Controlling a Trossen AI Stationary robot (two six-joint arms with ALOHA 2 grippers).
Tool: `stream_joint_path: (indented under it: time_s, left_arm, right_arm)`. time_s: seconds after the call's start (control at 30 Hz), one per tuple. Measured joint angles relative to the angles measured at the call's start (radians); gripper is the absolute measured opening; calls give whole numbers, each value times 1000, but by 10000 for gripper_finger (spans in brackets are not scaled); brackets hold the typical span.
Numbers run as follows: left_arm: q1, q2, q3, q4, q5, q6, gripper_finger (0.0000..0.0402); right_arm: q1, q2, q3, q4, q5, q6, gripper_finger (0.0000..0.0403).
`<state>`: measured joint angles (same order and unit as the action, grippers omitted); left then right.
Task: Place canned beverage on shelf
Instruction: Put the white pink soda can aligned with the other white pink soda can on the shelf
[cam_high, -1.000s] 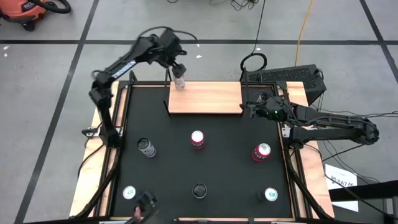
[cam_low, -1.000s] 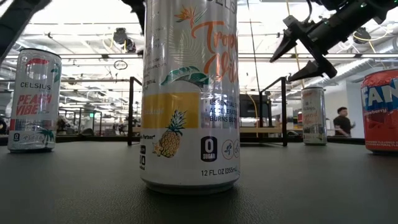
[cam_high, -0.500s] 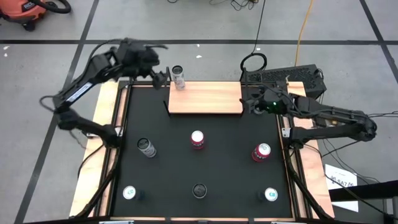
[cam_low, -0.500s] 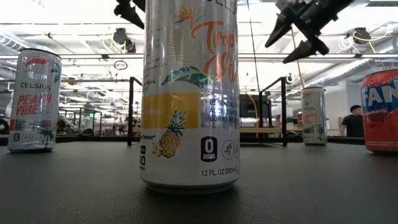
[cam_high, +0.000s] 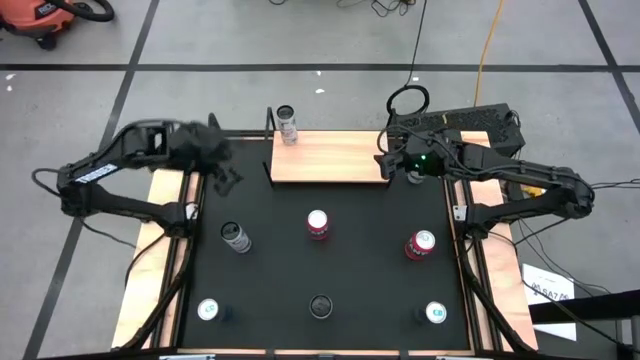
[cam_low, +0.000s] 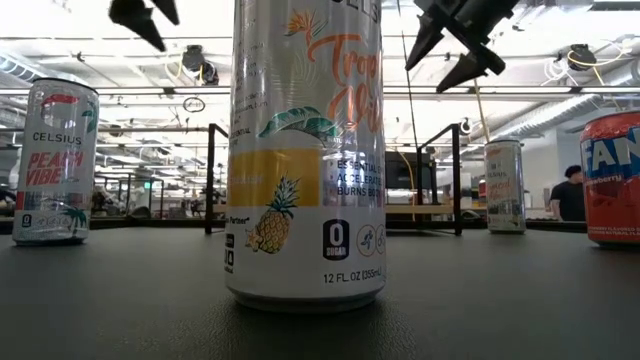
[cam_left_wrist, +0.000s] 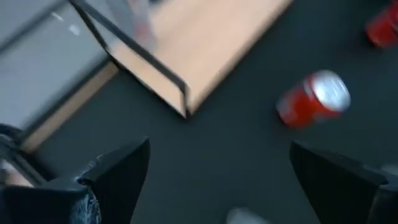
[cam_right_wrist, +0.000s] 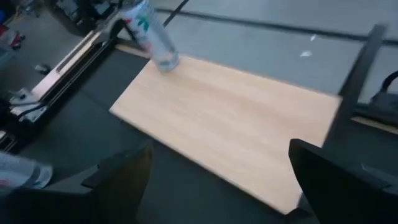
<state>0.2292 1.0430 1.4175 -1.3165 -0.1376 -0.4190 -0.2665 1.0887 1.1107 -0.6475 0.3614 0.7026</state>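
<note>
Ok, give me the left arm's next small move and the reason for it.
Probably lower the open left gripper toward the silver can just below it. One can already stands on the shelf, and this one is the nearest left on the black tabletop.

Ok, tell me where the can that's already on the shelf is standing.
In the high view the silver can stands upright at the far left corner of the shelf, beside its left black upright; the rest of the board is bare.
</note>
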Motion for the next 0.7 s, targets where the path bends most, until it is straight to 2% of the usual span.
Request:
stream_joint_path:
  time_s: [0.1, 0.27, 0.43, 0.57, 0.7]
  left_arm:
    - [-127, -51, -69, 3, 18, -124, 382]
    - [-305, -110, -190, 44, -31, -303, 382]
    - [-446, -113, -281, 78, -33, -395, 382]
    - [-526, -98, -347, 78, -54, -479, 382]
    - [-558, -85, -392, 78, -58, -546, 382]
  right_arm:
    - [7, 17, 0, 0, -6, 24, 364]
    - [47, 43, 0, 4, 5, 77, 364]
    - [87, 78, 0, 7, 5, 124, 364]
    - [109, 105, 0, 13, 7, 157, 364]
    - [128, 128, 0, 34, 7, 176, 364]
